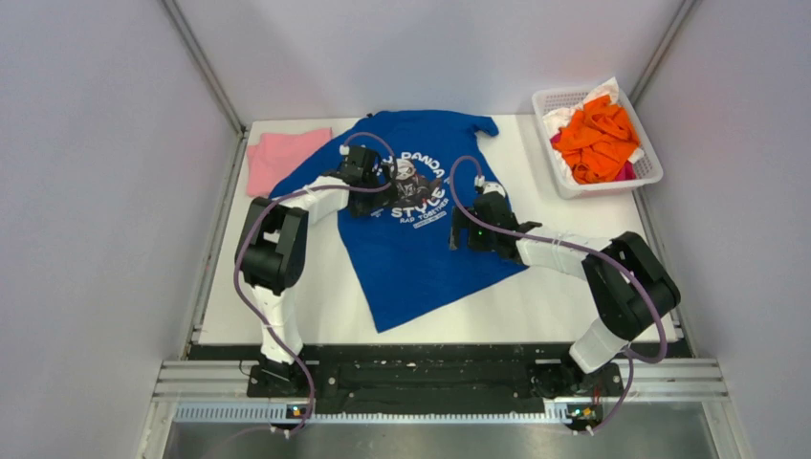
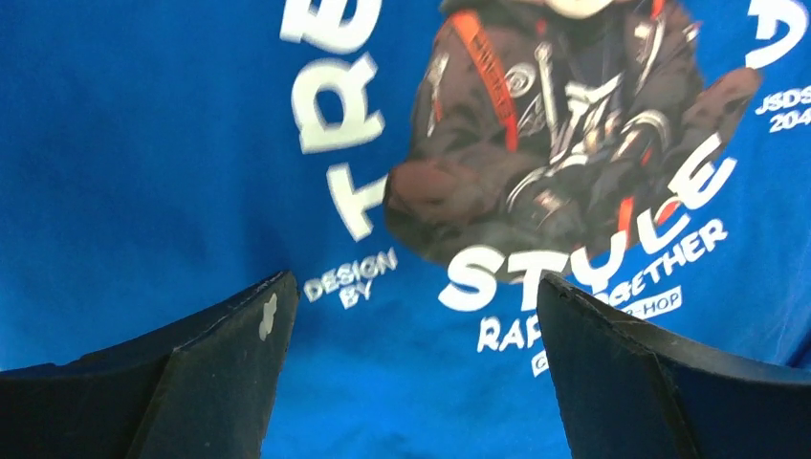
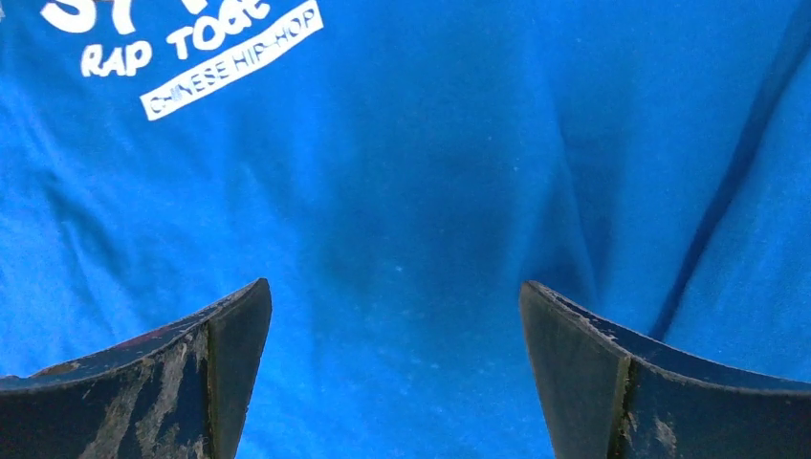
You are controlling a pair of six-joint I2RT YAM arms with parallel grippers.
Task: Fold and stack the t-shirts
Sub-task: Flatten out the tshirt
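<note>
Left gripper point(image 2: 411, 282): jaws spread wide, nothing between them, poised right over the print of the blue t-shirt point(image 1: 411, 268). Whether the tips touch the cloth, I can't tell. Under it the white lettering reads "DESIGN BY", then "STYLE" and "RAP" with "…ETHER" beside it, around a dark picture of a figure with orange straps. Up the left side run big letters, "TRE…", cut off by the frame edge.

Right gripper point(image 3: 394, 284): also wide open, empty, over plain blue cloth with a few soft creases. At the upper left of its view: "RAP TOGE…" and a white box reading "CHINESE HIP-HOP".

From above, "PANDA" arcs over the picture. The blue shirt lies spread out, print up, mid-table point(image 1: 564, 311) and turned at an angle, both grippers over its chest. The pink t-shirt point(image 1: 287, 153) sits folded at the far left corner, just beside the blue sleeve. The orange t-shirts point(image 1: 598, 139) are heaped in the white basket point(image 1: 653, 172) at the far right.
</note>
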